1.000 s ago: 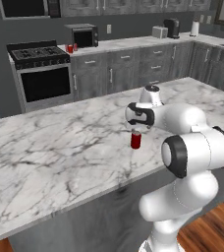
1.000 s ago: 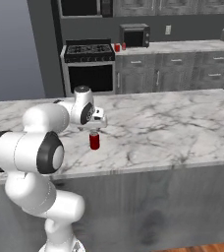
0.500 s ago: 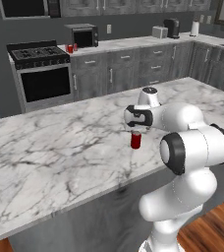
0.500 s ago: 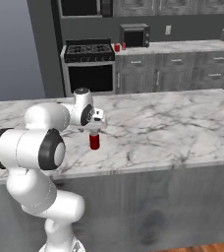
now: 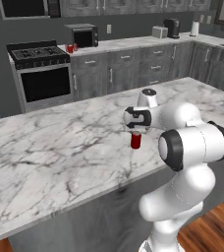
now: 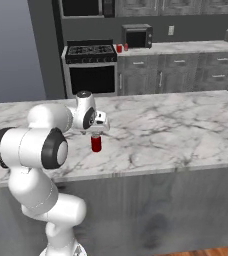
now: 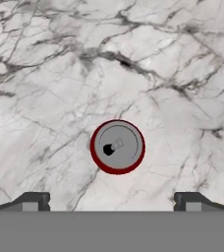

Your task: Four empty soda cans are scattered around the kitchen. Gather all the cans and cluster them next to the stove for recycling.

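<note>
One red soda can (image 5: 135, 141) with a silver top stands upright on the marble island, near its front edge. My gripper (image 5: 135, 131) hangs straight above it, pointing down, open, with nothing between its fingers. In the hand view the can's top (image 7: 117, 146) sits a little above the line between the two fingertips (image 7: 33, 202), which stand wide apart. From the right base view the gripper (image 6: 96, 134) sits just over the same can (image 6: 96, 144). Two more soda cans (image 5: 70, 48) stand on the back counter right beside the stove (image 5: 38, 56), also seen as cans (image 6: 120, 48) by the stove (image 6: 90, 50).
A dark countertop oven (image 5: 82, 35) stands just right of the two cans. Grey cabinets run along the back wall, with a toaster (image 5: 159, 32) and a coffee machine (image 5: 172, 27) further right. The marble island (image 5: 45, 147) spreads wide to the left of the can.
The hand has come down slightly over the can. The can and the rest of the scene have not moved.
</note>
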Motion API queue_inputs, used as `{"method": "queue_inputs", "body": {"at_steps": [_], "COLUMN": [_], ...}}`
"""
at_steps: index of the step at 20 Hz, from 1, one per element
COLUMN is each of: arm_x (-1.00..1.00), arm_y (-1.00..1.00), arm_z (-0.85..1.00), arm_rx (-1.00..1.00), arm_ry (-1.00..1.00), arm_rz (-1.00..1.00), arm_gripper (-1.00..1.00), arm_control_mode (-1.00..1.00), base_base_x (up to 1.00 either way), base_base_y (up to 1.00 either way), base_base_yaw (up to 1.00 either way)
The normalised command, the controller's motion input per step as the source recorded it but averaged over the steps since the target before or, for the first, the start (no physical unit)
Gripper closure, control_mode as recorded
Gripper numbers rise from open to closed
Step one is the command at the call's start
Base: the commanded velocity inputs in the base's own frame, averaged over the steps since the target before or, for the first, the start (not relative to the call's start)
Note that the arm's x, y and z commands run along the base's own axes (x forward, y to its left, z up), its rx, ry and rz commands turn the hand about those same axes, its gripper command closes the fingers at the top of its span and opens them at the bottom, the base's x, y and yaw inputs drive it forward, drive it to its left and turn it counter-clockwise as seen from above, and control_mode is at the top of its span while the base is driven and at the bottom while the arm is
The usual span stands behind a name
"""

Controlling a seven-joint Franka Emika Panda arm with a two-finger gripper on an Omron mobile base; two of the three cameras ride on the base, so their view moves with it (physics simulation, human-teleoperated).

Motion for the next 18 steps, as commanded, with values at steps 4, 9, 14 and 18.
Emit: {"method": "queue_inputs", "body": {"at_steps": [4, 9, 14, 18], "arm_x": [0.03, 0.00, 0.00, 0.00], "arm_y": [0.00, 0.00, 0.00, 0.00], "arm_z": [-0.04, -0.06, -0.10, -0.11], "arm_rx": [0.00, 0.00, 0.00, 0.00], "arm_ry": [-0.05, -0.02, 0.00, 0.00], "arm_rz": [0.00, 0.00, 0.00, 0.00], "arm_gripper": [-1.00, -1.00, -1.00, -1.00], "arm_control_mode": [-1.00, -1.00, -1.00, -1.00], "base_base_x": [0.00, 0.00, 0.00, 0.00], "base_base_y": [0.00, 0.00, 0.00, 0.00], "base_base_yaw": [0.00, 0.00, 0.00, 0.00]}}
